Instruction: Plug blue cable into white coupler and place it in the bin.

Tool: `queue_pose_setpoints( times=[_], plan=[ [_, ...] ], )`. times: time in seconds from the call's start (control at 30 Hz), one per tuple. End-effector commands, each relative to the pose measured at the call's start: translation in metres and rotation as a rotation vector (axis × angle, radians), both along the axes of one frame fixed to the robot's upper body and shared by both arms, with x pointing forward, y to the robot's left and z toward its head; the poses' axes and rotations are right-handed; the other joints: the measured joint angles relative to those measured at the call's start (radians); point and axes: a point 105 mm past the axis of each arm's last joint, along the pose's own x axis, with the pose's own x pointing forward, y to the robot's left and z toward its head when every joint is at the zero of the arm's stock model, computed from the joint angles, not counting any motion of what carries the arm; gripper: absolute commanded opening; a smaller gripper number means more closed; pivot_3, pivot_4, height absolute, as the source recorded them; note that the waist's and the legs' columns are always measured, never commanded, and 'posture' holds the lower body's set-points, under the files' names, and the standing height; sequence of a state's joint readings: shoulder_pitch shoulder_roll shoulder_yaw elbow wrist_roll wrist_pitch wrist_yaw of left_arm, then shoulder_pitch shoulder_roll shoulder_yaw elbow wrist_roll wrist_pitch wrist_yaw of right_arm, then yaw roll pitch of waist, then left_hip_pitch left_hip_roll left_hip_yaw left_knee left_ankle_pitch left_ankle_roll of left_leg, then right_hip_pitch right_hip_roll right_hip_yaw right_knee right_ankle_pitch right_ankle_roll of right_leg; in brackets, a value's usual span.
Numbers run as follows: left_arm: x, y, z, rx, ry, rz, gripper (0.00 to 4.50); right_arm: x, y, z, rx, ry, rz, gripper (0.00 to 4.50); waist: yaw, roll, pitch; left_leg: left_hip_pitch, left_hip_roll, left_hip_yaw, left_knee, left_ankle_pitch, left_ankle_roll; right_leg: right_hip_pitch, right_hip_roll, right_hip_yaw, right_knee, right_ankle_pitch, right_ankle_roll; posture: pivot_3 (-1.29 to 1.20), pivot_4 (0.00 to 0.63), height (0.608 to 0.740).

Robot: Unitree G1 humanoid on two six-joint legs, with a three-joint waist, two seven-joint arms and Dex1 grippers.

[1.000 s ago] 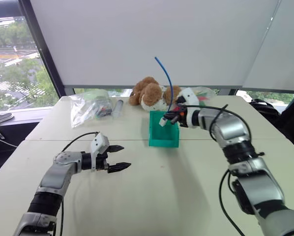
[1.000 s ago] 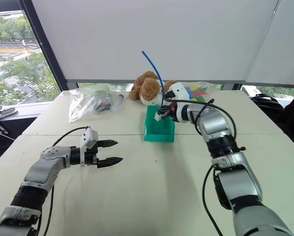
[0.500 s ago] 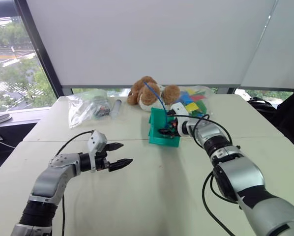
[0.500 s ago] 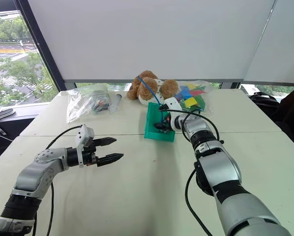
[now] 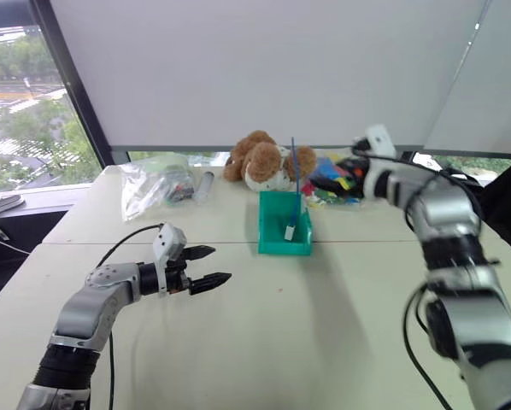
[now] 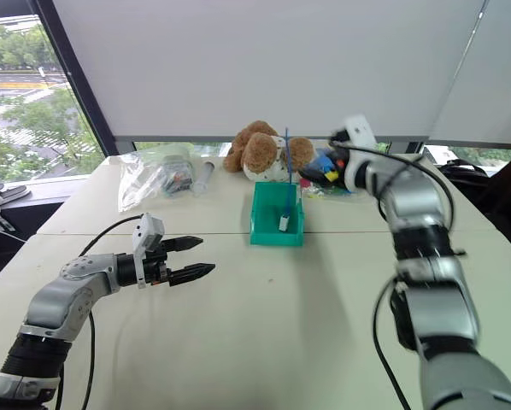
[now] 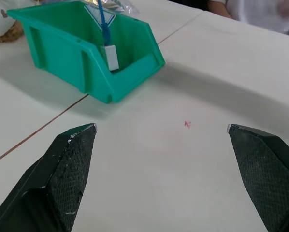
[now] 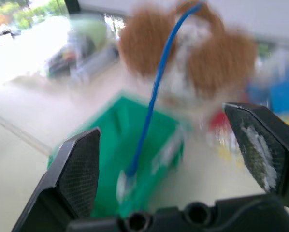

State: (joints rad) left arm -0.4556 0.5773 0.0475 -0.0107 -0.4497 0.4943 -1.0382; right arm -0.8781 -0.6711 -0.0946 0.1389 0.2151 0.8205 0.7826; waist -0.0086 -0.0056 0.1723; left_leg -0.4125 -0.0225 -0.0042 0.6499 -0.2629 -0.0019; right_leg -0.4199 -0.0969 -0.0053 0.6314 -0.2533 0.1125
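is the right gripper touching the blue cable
Apart. The left eye view shows the right gripper open, off to the side of the blue cable, which stands in the bin.

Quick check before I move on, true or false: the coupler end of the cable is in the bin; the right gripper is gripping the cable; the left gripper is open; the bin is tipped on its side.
1. The white coupler on the blue cable sits inside the bin. True.
2. The right gripper grips the cable. False: its jaws are open, clear of it.
3. The left gripper is open. True.
4. The bin is tipped over. False: it stands upright on the table.
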Motion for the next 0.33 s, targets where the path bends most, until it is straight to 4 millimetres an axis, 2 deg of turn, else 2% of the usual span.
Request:
queue_pose_setpoints(
  times=[0.03,0.13,0.33],
  plan=[
    [0.001,0.007,0.016,0.006,-0.057,0.002,4.5,-0.054,0.011,0.005,-0.024,-0.024,0.142,4.41,-0.001,0.0,0.0,0.0,0.0,0.0,0.0,0.0,0.0,0.0,0.0,0.0,0.0,0.0,0.0,0.0,0.15,0.74],
    [0.005,0.013,0.022,0.012,-0.072,0.022,4.5,-0.09,0.017,-0.018,-0.028,0.04,0.221,4.41,-0.008,0.0,0.0,0.001,0.001,0.001,0.001,0.0,0.001,0.0,0.001,0.0,0.0,0.0,0.0,0.0,0.15,0.74],
    [0.006,0.023,0.031,0.01,-0.085,0.04,4.5,-0.115,0.014,-0.033,-0.082,0.087,0.227,4.41,-0.003,-0.001,0.001,0.007,0.003,0.0,0.005,0.0,0.001,0.008,0.003,0.0,0.0,0.0,0.0,0.0,0.15,0.74]
  ],
)
